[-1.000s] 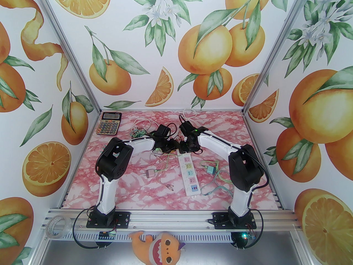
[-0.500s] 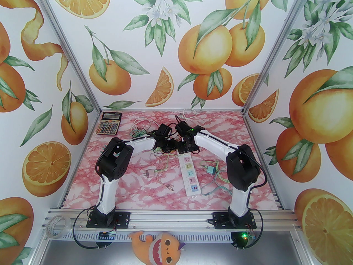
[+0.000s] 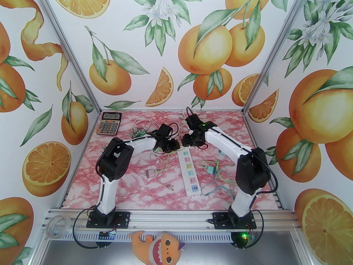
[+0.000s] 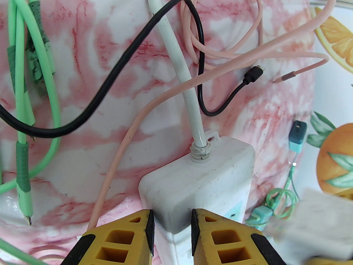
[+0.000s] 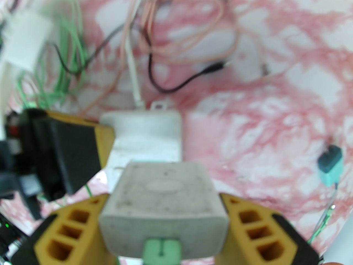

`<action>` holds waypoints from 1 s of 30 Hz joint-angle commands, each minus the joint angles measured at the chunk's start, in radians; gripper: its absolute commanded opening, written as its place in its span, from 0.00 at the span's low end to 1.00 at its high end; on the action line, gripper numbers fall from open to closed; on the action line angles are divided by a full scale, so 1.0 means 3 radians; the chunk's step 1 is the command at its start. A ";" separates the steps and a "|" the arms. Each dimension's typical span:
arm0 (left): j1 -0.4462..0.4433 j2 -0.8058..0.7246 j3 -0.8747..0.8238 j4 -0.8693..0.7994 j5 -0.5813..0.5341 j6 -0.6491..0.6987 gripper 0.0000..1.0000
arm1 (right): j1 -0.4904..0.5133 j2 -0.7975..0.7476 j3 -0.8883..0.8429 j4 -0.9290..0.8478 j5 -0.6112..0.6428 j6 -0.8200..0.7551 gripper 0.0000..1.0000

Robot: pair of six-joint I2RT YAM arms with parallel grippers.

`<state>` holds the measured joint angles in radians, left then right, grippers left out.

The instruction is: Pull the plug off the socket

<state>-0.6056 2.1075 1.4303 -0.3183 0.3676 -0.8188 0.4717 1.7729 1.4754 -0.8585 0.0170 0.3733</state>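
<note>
Right wrist view: right gripper (image 5: 164, 203) clamps the plug (image 5: 165, 186) and should carry it away and set it down while left gripper (image 4: 172, 222) pins the strip (image 4: 198, 175) down.

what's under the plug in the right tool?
Beyond the plug the white power strip shows, its cord end clamped by the left tool. What lies directly beneath, prongs included, is covered by the plug's body and the right tool.

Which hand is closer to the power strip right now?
Left. The left hand clamps the power strip at its cord end, one finger on each side. The right hand holds the white plug just beside that end, apparently clear of it.
</note>
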 commanded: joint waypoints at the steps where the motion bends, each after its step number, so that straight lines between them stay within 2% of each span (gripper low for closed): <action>1: -0.0014 0.0109 0.0045 -0.0384 -0.0127 0.0081 0.29 | -0.0028 -0.0169 -0.0053 0.0088 0.0246 0.0092 0.48; 5: 0.0028 -0.0012 0.0177 -0.0391 -0.0125 0.0081 0.31 | -0.0043 -0.0237 -0.0125 0.0104 0.0495 0.0155 0.48; 9: 0.0088 -0.0185 0.0386 -0.0385 -0.0058 0.0099 0.39 | -0.0111 -0.0297 -0.0236 0.0157 0.0637 0.0199 0.49; 16: 0.0174 -0.0567 0.0707 -0.0541 -0.0094 0.0256 0.60 | -0.0380 -0.0356 -0.0524 0.0386 0.0591 0.0311 0.51; 21: 0.0258 -0.0920 0.0559 -0.0616 -0.0212 0.0392 0.73 | -0.0599 -0.0382 -0.0790 0.0708 0.0587 0.0416 0.52; 30: 0.0422 -0.1609 -0.0079 -0.0693 -0.0409 0.0536 0.83 | -0.0717 -0.0348 -0.1088 0.1353 0.0741 0.0556 0.52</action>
<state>-0.4938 1.6814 1.4647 -0.4904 0.2756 -0.6907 0.2607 1.6947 1.1667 -0.5777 0.1848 0.5117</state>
